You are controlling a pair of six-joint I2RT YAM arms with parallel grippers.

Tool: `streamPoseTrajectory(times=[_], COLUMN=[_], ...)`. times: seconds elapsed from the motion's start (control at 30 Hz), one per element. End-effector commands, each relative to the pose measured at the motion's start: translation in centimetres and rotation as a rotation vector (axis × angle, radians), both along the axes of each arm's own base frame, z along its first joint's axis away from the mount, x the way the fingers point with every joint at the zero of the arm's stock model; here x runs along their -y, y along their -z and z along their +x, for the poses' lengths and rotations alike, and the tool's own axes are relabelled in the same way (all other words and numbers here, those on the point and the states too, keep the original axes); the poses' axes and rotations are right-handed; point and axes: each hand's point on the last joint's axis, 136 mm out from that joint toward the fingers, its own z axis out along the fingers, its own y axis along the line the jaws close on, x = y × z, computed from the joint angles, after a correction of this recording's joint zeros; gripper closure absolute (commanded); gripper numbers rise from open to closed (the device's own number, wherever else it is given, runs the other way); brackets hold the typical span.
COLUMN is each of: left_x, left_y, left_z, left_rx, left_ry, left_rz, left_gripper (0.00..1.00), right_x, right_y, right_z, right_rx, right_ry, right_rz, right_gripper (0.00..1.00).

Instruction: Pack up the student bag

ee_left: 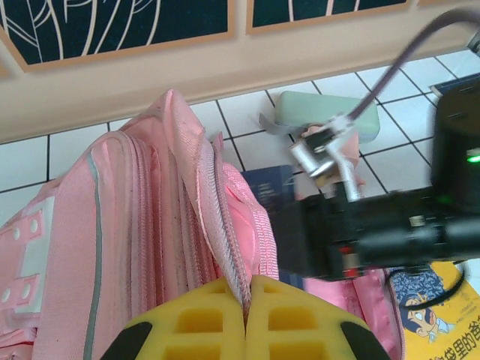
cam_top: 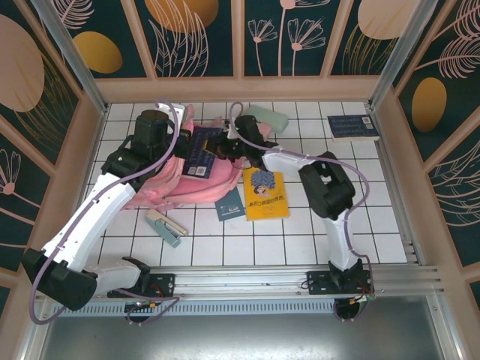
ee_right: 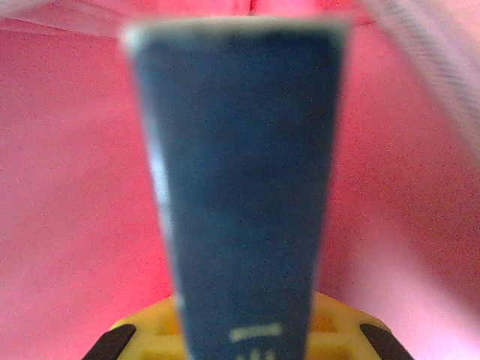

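Tiled table: left pincer pinches student bag flap; right pincer grips navy book.

1 yellow cartoon-cover paperback, with 1 small teal booklet just beside its left edge. 1 dark blue book, far right. 1 mint-green soft pencil case.

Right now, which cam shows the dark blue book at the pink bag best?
Top external: the dark blue book shows nearly whole, over the open student bag. Right wrist has it close but blurred against pink fabric. Left wrist catches a corner of it behind the right arm.
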Motion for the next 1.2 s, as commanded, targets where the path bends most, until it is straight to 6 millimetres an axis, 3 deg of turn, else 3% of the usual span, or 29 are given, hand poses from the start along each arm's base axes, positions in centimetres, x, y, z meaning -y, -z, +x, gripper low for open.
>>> streamPoseTrajectory(times=[0.0,0.17,0.47,0.63,0.73,0.83,0.97,1.17], left_x=[1.1,1.9,2.9,2.4,1.6,0.6,-1.4,-6.7], left_y=[-5.5,-4.8,-5.7,-5.8,-5.9,-5.5,-4.5,-4.3], left_z=[-0.2,-0.2,-0.1,-0.1,-0.2,-0.3,0.1,0.5], left_rx=[0.168,0.149,0.159,0.166,0.178,0.184,0.175,0.202], left_ry=[0.063,0.101,0.139,0.115,0.08,0.035,-0.066,-0.308], left_rz=[-0.091,-0.114,-0.155,-0.156,-0.142,-0.119,-0.085,-0.052], left_gripper=[1.0,1.0,1.0,1.0,1.0,1.0,1.0,1.0], right_x=[-3.6,-7.6,-13.3,-14.9,-14.6,-13.9,-11.4,-4.8], right_y=[-5.1,-3.6,1.3,3.5,3.8,1.5,-2.2,-7.6], right_z=[0.0,-0.3,1.1,1.9,1.8,1.9,2.0,2.0], right_rx=[0.058,0.021,-0.106,-0.121,-0.104,-0.011,0.116,0.255], right_ry=[-0.056,-0.096,-0.053,-0.024,-0.034,-0.047,-0.028,0.059], right_rz=[0.15,0.146,0.093,0.043,0.03,0.009,-0.031,-0.047], right_gripper=[1.0,1.0,0.98,0.82,0.55,0.38,0.27,0.15])
